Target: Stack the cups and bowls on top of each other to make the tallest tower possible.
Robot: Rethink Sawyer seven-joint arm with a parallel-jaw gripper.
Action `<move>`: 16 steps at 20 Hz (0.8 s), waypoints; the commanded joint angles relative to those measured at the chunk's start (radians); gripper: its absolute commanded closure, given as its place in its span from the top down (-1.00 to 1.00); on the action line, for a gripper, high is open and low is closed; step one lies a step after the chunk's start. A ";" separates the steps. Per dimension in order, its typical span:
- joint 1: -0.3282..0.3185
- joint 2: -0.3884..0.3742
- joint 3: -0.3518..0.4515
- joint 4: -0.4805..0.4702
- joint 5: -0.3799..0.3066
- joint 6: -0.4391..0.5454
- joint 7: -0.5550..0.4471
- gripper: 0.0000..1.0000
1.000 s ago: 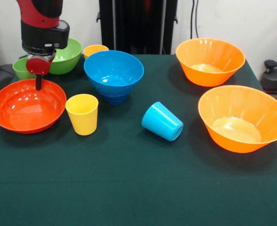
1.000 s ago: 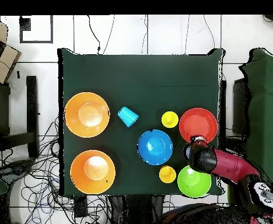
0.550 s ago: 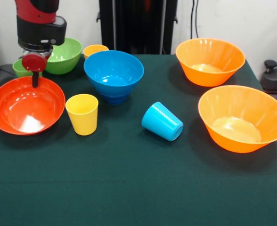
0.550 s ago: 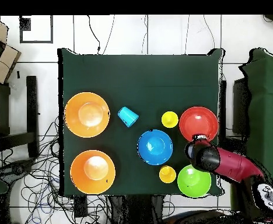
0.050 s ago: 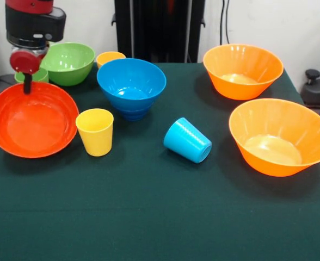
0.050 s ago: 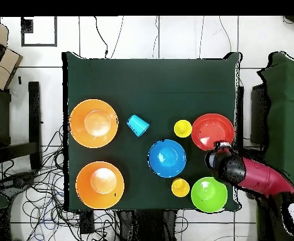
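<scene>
**Red-orange bowl tipped up at the gripper**

You cannot see the gripper (image 5: 27,86) plainly: in the front view only one dark finger shows, dipping inside the far rim of the red-orange bowl (image 5: 32,120), and the overhead view hides it under the arm's wrist (image 6: 230,167). It appears clamped on that rim. The green cup (image 5: 34,75) is mostly hidden behind the gripper and the red-orange bowl. The far yellow cup (image 5: 110,57) shows only its rim behind the light blue bowl (image 5: 131,87), and what the light blue bowl sits on is hard to make out.

Against half a second ago, the arm has risen and drawn toward the table (image 5: 149,217) edge, and the red-orange bowl now tilts more steeply, its inside facing the camera. The near yellow cup (image 5: 95,131) stands just beside the red-orange bowl; the green bowl (image 5: 67,62) lies behind it. The light blue cup (image 5: 188,140) on its side and both orange bowls (image 5: 280,136) (image 5: 242,69), well apart from the red-orange bowl, have not moved.
</scene>
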 commanded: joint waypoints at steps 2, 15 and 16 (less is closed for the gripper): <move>-0.012 -0.066 0.143 0.022 0.026 0.160 -0.154 -1.00; -0.027 -0.112 0.175 0.050 0.033 0.191 -0.133 -1.00; -0.027 -0.119 0.176 0.055 0.034 0.193 -0.132 -1.00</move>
